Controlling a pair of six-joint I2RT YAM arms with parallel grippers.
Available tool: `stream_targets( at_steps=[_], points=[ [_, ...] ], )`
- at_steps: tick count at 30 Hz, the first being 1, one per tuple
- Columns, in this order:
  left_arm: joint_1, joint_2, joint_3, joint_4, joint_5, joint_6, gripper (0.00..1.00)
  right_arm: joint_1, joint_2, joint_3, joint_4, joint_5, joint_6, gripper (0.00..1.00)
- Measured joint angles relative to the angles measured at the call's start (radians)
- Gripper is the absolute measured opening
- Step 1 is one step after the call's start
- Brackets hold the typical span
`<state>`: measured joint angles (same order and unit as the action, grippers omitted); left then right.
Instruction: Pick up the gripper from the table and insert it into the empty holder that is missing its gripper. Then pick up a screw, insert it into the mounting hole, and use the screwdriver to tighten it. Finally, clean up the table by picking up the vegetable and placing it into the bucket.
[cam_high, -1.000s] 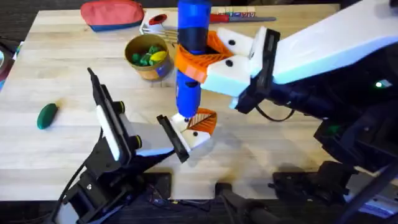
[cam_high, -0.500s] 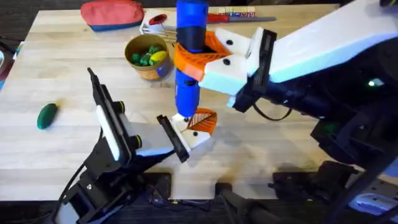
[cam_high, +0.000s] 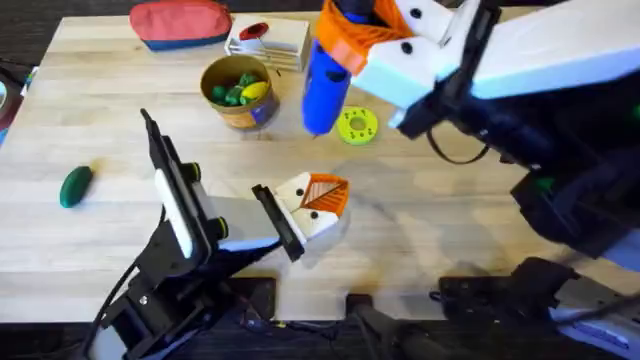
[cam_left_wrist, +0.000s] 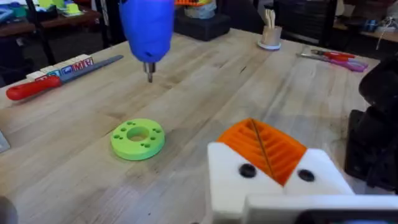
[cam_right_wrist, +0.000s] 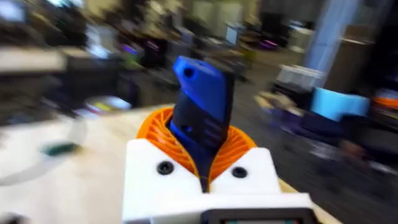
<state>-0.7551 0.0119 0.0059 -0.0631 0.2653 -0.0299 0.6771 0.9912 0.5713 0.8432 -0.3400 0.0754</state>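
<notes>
Right gripper (cam_high: 350, 50) pinches the screwdriver (cam_high: 325, 85) at upper centre of the overhead frame, bit clear of the counter (cam_high: 450, 210). Left gripper (cam_high: 300, 225) is shut and empty, frame centre. Set the driver down away from the vegetable (cam_high: 76, 185), far left.

Screwdriver (cam_high: 327, 75): top cut off by overhead frame edge; upper body likewise cropped in left wrist view. Left gripper: lower part cut by left wrist frame edge. Right wrist view: background blurred. Bucket (cam_high: 238, 92): green and yellow contents not identifiable
</notes>
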Motion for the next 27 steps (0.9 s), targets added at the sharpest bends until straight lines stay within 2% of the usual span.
stream_targets(
  at_steps=[5, 10, 13, 19, 24, 27],
  points=[
    [0.0, 0.0, 0.0, 0.0, 0.0, 0.0, 0.005, -0.195, 0.086, 0.0, -0.092, 0.077, -0.267, 0.007],
    [0.0, 0.0, 0.0, 0.0, 0.0, 0.0, 0.005, -0.412, 0.2, 0.0, -0.116, 0.14, -0.518, 0.007],
    [0.0, 0.0, 0.0, 0.0, 0.0, 0.0, 0.005, -0.503, 0.261, 0.0, -0.118, 0.194, -0.667, 0.007],
    [0.0, 0.0, 0.0, 0.0, 0.0, 0.0, 0.005, -0.578, 0.377, 0.0, -0.17, 0.324, -0.979, 0.007],
    [0.0, 0.0, 0.0, 0.0, 0.0, 0.0, 0.005, -0.582, 0.509, 0.0, -0.228, 0.387, -1.264, 0.007],
    [0.0, 0.0, 0.0, 0.0, 0.0, 0.0, 0.005, -0.579, 0.567, 0.0, -0.254, 0.403, -1.364, 0.007]
  ],
)
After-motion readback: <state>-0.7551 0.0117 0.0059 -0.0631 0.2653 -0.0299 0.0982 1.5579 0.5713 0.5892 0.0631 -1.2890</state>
